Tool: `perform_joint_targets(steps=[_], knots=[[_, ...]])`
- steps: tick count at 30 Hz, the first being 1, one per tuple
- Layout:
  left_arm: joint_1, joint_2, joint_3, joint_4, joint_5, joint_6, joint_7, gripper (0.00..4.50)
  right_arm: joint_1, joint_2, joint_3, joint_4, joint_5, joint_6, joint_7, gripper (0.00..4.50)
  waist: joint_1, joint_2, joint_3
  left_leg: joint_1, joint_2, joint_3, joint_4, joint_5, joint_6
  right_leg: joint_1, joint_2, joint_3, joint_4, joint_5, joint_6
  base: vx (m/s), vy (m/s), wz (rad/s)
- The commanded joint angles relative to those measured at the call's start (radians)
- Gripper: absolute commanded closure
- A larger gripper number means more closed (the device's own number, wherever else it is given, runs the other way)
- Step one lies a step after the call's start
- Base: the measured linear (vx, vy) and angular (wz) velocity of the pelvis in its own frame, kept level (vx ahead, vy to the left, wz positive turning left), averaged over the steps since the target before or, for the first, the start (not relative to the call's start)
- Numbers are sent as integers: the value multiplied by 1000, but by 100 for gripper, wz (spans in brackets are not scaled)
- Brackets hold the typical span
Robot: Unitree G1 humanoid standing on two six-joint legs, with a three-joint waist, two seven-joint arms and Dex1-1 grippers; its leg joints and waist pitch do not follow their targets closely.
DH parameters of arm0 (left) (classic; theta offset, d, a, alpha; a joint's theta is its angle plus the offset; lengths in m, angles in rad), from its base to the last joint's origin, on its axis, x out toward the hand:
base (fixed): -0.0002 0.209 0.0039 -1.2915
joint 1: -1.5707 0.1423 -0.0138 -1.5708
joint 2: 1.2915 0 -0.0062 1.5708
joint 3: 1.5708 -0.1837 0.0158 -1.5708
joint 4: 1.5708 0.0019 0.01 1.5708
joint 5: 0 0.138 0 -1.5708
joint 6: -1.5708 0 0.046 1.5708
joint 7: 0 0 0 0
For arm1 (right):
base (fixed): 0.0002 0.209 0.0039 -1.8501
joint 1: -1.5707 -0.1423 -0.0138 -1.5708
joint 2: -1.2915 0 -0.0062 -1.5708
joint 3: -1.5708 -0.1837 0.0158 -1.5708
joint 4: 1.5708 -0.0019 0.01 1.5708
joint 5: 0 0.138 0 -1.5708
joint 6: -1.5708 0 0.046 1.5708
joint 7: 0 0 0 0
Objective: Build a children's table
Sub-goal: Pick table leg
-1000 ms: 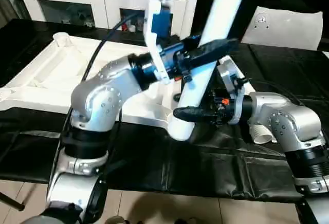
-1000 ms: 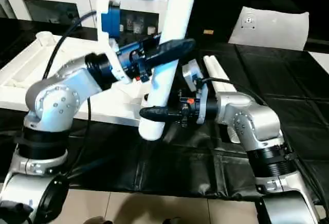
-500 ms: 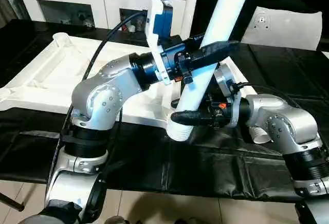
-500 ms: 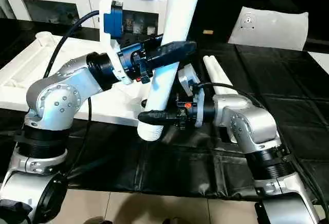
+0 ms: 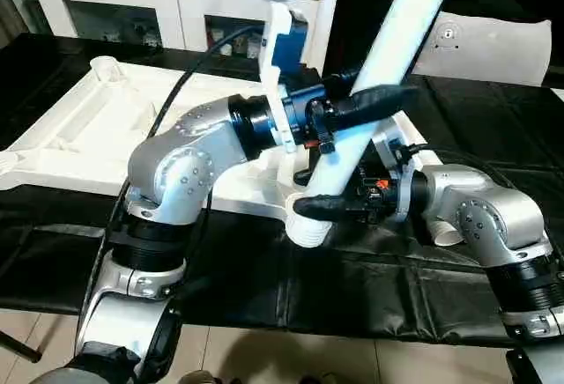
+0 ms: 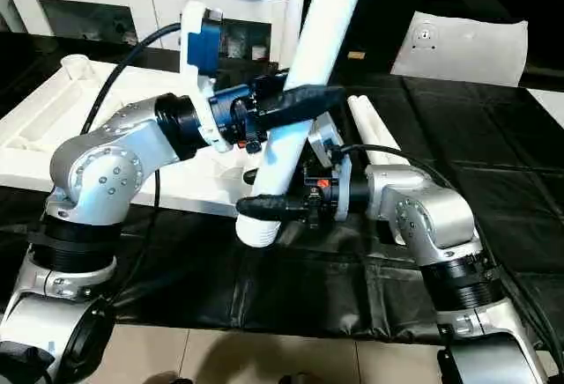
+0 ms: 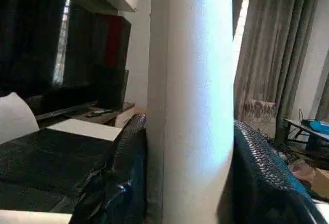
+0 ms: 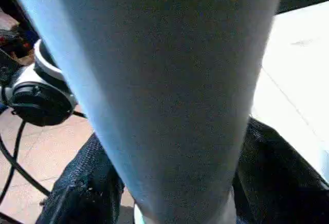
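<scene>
Between both end effectors: I hold one leg tilted | left end effector clamps mid-shaft | right end effector grips near threaded end, just beside tabletop corner socket | risk: loosening lower grip, I judge, lets leg swing, missing socket

Tilted leg across the middle, pinched by left gripper above and right gripper near its ribbed lower end. Tabletop blocking the left and rear. Spare legs lying behind right arm. Bare black cloth open along near edge. Pale curved panel far right.
</scene>
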Motion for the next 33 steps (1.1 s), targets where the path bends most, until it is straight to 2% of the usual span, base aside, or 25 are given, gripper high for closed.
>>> perform_joint_targets(steps=[1, 3, 5, 11, 19, 20, 21, 25, 26, 27, 28, 29, 32, 33], knots=[[-15, 2, -16, -10, 9, 2, -10, 275, 2, -16, -26, -30, 10, -4, 12, 176, 4, -4, -75, 1, 20, 0, -58, -99, 48, 69, -65, 43, -78, -302, -128, 0, 0, 0], [-15, 2, -17, -9, 10, 0, -10, 275, 3, -17, -26, -31, 11, -3, 13, 182, 4, -5, -75, -1, 19, 0, -58, -98, 47, 70, -65, 43, -78, -301, -129, 0, 0, 0], [-16, 4, -18, -7, 11, -1, -12, 275, 2, -15, -26, -29, 11, -4, 13, 215, 4, -3, -74, 0, 19, -1, -59, -100, 45, 70, -65, 42, -79, -308, -127, 0, 0, 0], [-24, 0, -16, 4, 15, -4, -4, 275, 5, -11, -25, -27, 13, -7, 11, 248, 4, -2, -75, 0, 19, -1, -59, -102, 44, 70, -64, 42, -78, -304, -129, 0, 0, 0], [-34, -28, 1, 2, 14, -8, 43, 275, 16, -1, -23, -28, 4, -14, -1, 254, 6, -1, -75, -1, 18, -1, -57, -100, 46, 72, -66, 43, -78, -298, -133, 0, 0, 0], [-34, -29, 1, -4, 10, -5, 42, 219, 17, 1, -23, -28, 3, -16, -4, 254, 6, -2, -75, 0, 19, -1, -58, -103, 46, 70, -65, 42, -79, -304, -132, 0, 0, 0], [-35, -36, 5, -9, -1, 5, 50, 205, 19, 4, -24, -26, 2, -18, -8, 254, 5, -3, -75, -1, 19, -1, -58, -103, 46, 71, -65, 42, -79, -305, -131, 0, 0, 0], [-39, -90, 28, -41, -54, 49, 122, 184, 26, 21, -28, -21, -3, -29, -34, 256, 5, -2, -75, -2, 20, -1, -57, -102, 43, 71, -66, 41, -77, -294, -141, 0, 0, 0], [-42, -109, 40, -38, -66, 62, 155, 161, 28, 26, -29, -20, -4, -32, -40, 257, 6, -2, -75, -2, 19, -1, -56, -103, 45, 72, -66, 41, -79, -294, -143, 0, 0, 0], [-45, -121, 49, -35, -75, 72, 177, 157, 30, 29, -30, -20, -6, -34, -43, 257, 6, -3, -75, -2, 18, 0, -56, -104, 46, 71, -64, 41, -80, -296, -141, 0, 0, 0], [-46, -133, 60, -34, -82, 67, 191, 154, 32, 34, -31, -19, -8, -36, -51, 257, 6, 0, -74, -2, 18, 0, -56, -107, 44, 72, -64, 41, -79, -299, -142, 0, 0, 0], [-49, -150, 78, -32, -94, 58, 211, 146, 35, 39, -33, -19, -9, -36, -61, 257, 6, -4, -74, -3, 16, 0, -55, -110, 47, 72, -64, 40, -83, -311, -135, 0, 0, 0], [-56, -178, 120, -28, -132, 43, 245, 108, 40, 46, -41, -19, -6, -29, -81, 257, 6, -3, -74, -3, 15, 0, -55, -112, 48, 71, -63, 39, -86, -331, -124, 0, 0, 0], [-57, -180, 124, -28, -136, 43, 248, 108, 40, 47, -42, -20, -6, -28, -83, 257, 6, -4, -74, -3, 15, -1, -55, -113, 49, 71, -62, 38, -88, -336, -120, 0, 0, 0]])
